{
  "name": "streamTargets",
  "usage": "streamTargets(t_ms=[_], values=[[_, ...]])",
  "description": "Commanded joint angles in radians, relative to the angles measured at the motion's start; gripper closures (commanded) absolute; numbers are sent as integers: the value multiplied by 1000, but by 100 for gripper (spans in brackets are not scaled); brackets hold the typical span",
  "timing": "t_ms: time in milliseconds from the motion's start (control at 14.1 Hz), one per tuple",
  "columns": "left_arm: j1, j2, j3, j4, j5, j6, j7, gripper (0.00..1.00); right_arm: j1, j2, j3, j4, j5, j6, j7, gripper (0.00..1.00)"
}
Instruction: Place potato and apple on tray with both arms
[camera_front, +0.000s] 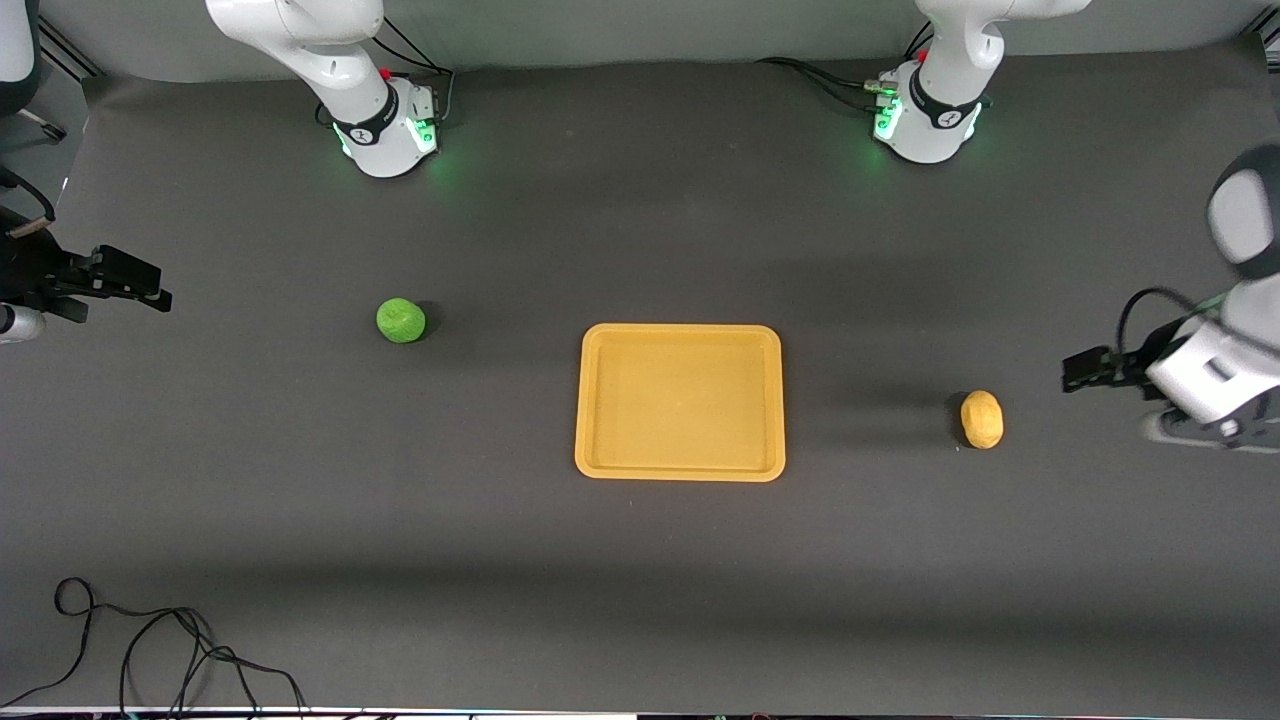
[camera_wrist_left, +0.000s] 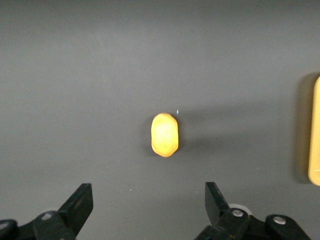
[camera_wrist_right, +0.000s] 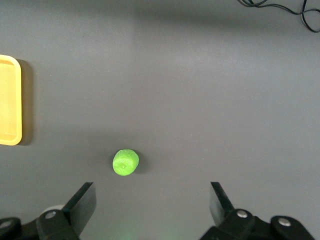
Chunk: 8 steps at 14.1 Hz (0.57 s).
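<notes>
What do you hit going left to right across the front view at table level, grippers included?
right gripper → apple → tray → potato → left gripper. Both grippers are open and empty, each at its own end of the table; nothing lies on the tray.

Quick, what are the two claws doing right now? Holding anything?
Left gripper: fingers open, holding nothing, up over the small oval yellow-tan potato.
Right gripper: fingers open, holding nothing, up over the small round green apple.
</notes>
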Motion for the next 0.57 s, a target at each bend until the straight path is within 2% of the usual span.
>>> streamTargets(t_ms=[0, 213, 497], values=[[-1, 52, 1, -44, -8, 77, 12, 0, -3, 0, 4, 13, -11, -1, -15, 0], [-4, 166, 3, -49, -7, 153, 14, 0, -3, 1, 4, 13, -11, -1, -15, 0], [-16, 316, 0, -46, -5, 193, 14, 1, -3, 1, 4, 13, -11, -1, -15, 0]])
